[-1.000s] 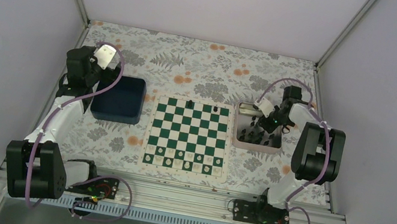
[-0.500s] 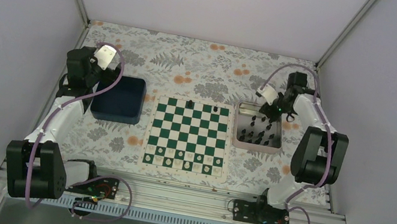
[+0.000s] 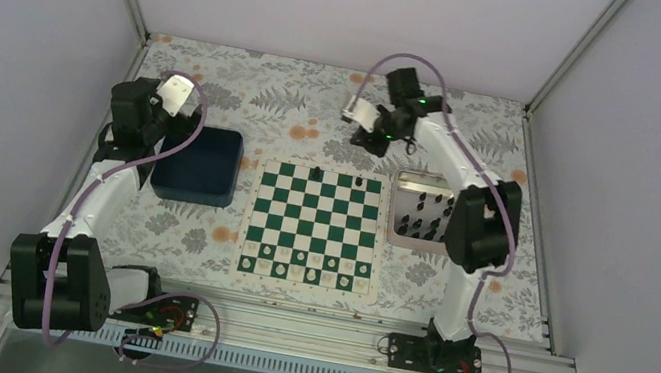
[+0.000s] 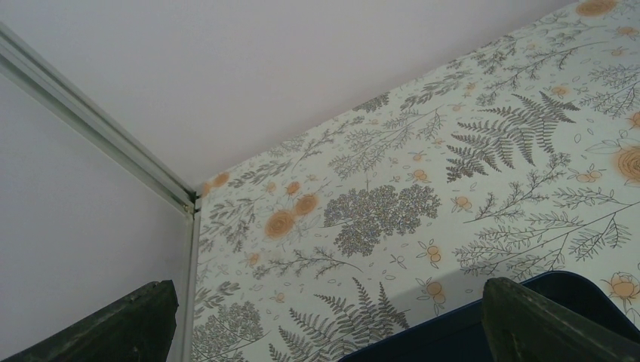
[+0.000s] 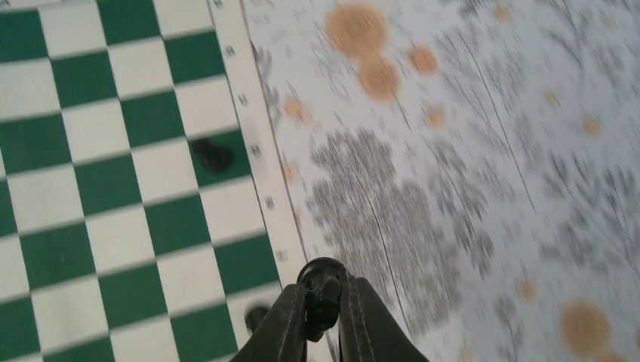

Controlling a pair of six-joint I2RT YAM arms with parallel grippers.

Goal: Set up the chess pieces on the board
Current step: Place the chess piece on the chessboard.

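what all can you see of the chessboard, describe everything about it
The chessboard is a thin, flat square of dark green and white squares inside a white border printed with small markings. It lies flat on the floral cloth, between the blue bin on its left and the metal tray on its right, touching neither. Two black pieces stand on its far row; cream pieces stand along its two nearest rows.
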